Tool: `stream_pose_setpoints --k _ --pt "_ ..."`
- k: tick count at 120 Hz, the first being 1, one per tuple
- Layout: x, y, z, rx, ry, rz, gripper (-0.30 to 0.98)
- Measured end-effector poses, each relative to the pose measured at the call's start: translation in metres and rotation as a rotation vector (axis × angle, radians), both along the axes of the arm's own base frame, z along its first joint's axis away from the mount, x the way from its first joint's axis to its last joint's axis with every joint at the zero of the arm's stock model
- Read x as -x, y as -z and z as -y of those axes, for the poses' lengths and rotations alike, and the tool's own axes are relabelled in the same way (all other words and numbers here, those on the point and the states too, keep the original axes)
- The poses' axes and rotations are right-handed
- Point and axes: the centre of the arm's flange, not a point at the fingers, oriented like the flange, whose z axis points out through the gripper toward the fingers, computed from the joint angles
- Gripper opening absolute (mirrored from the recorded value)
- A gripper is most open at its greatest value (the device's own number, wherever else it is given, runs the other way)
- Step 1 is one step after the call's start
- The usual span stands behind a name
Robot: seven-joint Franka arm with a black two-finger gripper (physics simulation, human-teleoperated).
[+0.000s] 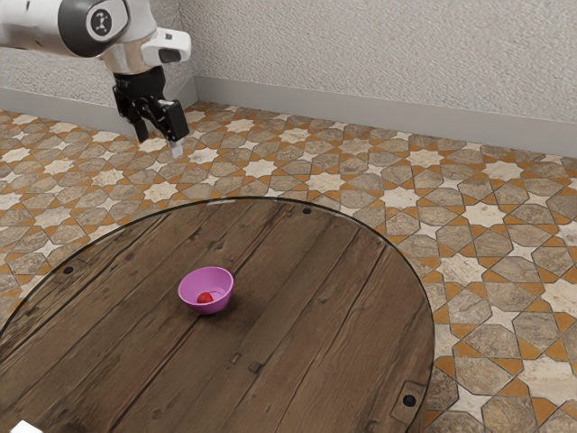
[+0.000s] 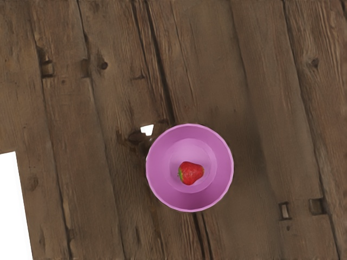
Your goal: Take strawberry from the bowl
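Observation:
High above the table, the gripper [image 1: 160, 142] stands open in the exterior view, its two fingers well apart and pointing down, with nothing between them. The pink bowl [image 1: 192, 296] rests upright on the wood, well below the hand. A small red strawberry [image 1: 206, 298] lies at the bottom of it. Seen from above in the wrist view, the round bowl [image 2: 162, 168] holds the strawberry [image 2: 191, 173], whose green leafy end points to one side. The hand touches neither bowl nor strawberry.
The round dark wooden table [image 1: 306, 316] has a thin rim and small dark round fittings near its edge. A white object [image 1: 25, 428] shows at the exterior view's lower left corner; a white flat shape [image 2: 12, 211] is in the wrist view. Patterned floor and pale walls surround the table.

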Motion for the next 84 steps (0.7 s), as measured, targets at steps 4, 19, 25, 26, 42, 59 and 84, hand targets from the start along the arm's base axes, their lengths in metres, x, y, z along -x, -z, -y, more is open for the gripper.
stream_pose_setpoints --k 4,19,25,26,42,59,84 --pt "0.0 0.0 0.0 0.0 0.002 0.0 0.69" --pt "0.0 0.001 0.0 0.0 0.008 -0.003 0.69" --pt "-0.001 0.003 0.0 0.0 0.011 -0.007 0.69" --pt "-0.001 0.003 0.0 0.0 0.011 -0.008 0.69" --pt "-0.01 0.03 0.002 -0.012 0.105 -0.065 0.69" --pt "0.007 0.106 0.012 -0.04 0.395 -0.166 0.69" --pt "-0.002 0.162 0.026 -0.126 0.764 -0.182 0.69"
